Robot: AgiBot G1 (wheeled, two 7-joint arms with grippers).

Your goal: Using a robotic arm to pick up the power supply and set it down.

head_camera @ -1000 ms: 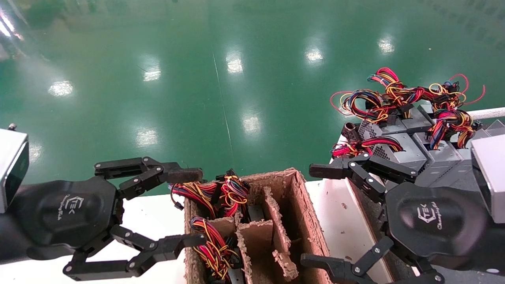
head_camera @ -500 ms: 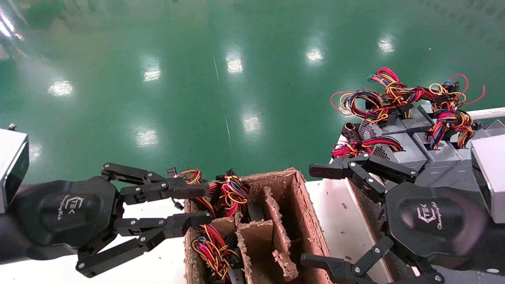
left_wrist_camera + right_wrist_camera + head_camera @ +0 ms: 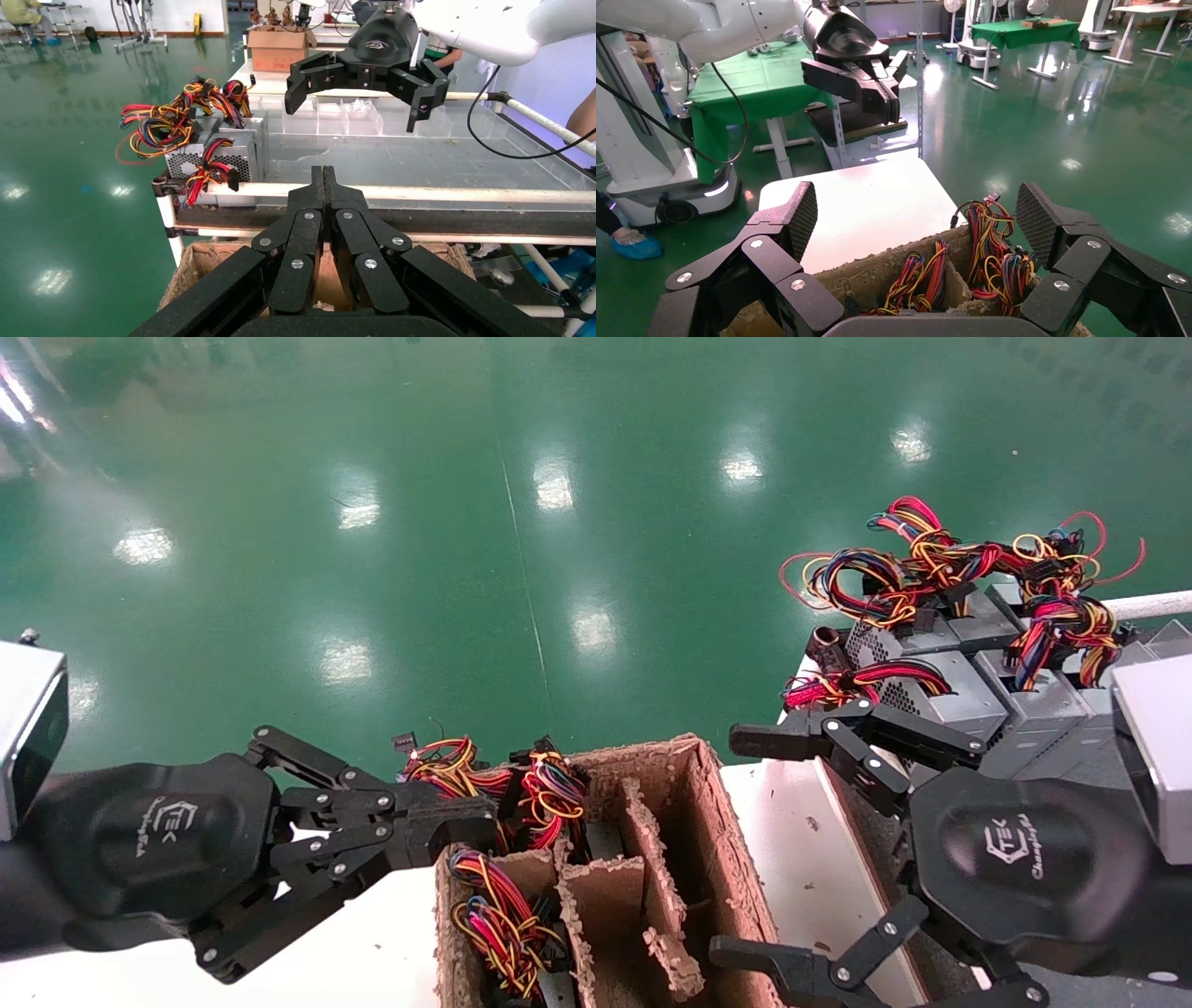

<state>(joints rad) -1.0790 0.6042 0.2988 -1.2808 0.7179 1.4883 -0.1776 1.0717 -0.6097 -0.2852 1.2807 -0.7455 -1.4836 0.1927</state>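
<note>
Several grey power supplies point(image 3: 941, 696) with red-yellow-black wire bundles lie stacked at the right, also in the left wrist view point(image 3: 211, 151). More of them stand in a brown cardboard box point(image 3: 717, 831), only their wires point(image 3: 503, 915) showing. My left gripper point(image 3: 470, 822) is shut at the box's far left corner, fingertips in the air above a wire bundle point(image 3: 447, 761); nothing shows between the closed fingers point(image 3: 322, 175). My right gripper point(image 3: 745, 846) hangs open beside the box's right wall, nothing between its pads point(image 3: 1039, 221). The right wrist view looks down on the box's wires point(image 3: 993, 246).
The cardboard box has torn dividers point(image 3: 652, 859) and sits on a white table point(image 3: 801, 840). A white rail point(image 3: 450, 193) and clear bins point(image 3: 344, 119) run along the rack behind it. Green floor point(image 3: 521, 523) lies beyond the table edge.
My left gripper went from wide open above the wire bundle to fully shut, and the wires at the box corner stayed where they were. The right gripper has not moved.
</note>
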